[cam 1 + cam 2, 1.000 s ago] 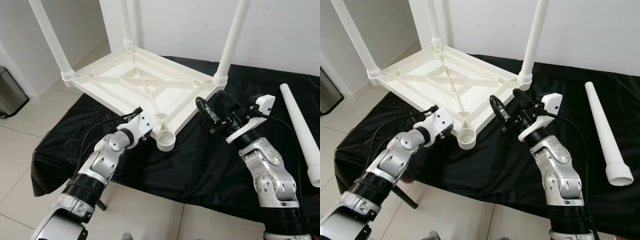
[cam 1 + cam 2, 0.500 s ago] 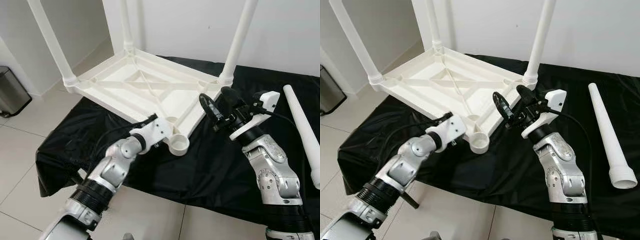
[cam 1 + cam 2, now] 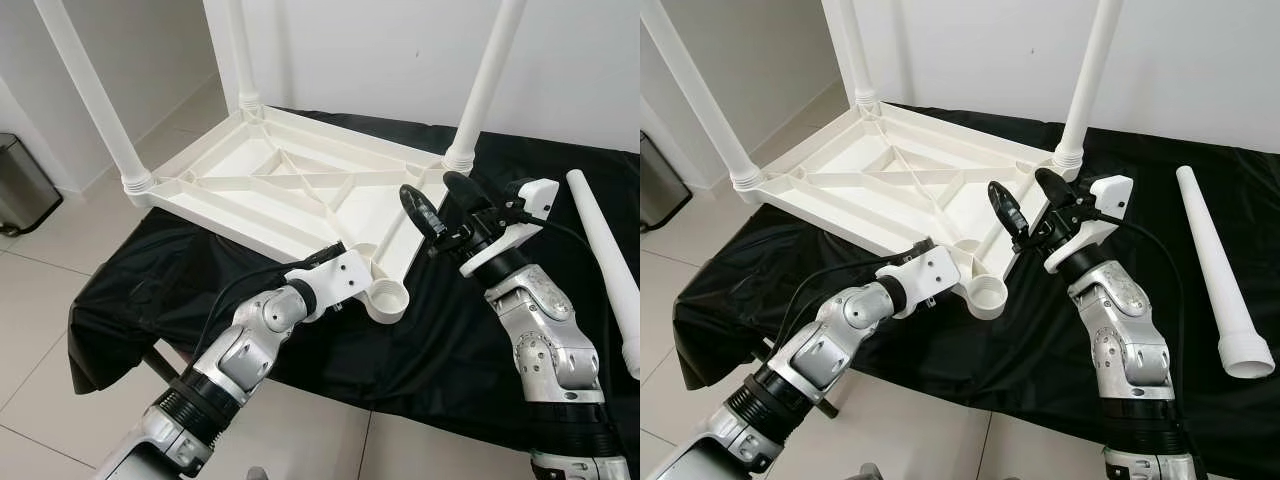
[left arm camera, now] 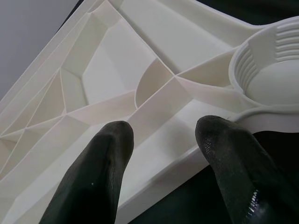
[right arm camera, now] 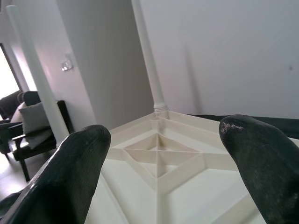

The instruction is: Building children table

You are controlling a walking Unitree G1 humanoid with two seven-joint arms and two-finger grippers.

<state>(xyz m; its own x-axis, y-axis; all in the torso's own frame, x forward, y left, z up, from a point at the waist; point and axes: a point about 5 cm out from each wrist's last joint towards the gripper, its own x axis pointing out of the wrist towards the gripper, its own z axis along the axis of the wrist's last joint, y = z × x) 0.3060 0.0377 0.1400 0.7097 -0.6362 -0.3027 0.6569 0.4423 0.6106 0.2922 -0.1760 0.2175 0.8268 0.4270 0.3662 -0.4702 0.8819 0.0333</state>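
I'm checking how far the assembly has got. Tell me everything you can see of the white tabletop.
The white plastic tabletop lies upside down on the black cloth, its ribbed underside facing up. Three legs stand in its corner sockets; the near corner socket is empty. Its left side overhangs the cloth's edge. The left end effector, open, is at the near rim beside that socket; the right end effector, open, hovers above the right edge.

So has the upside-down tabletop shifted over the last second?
Yes. The tabletop has turned on the black cloth: its empty leg socket has swung toward the loose leg, with the left gripper at that edge.
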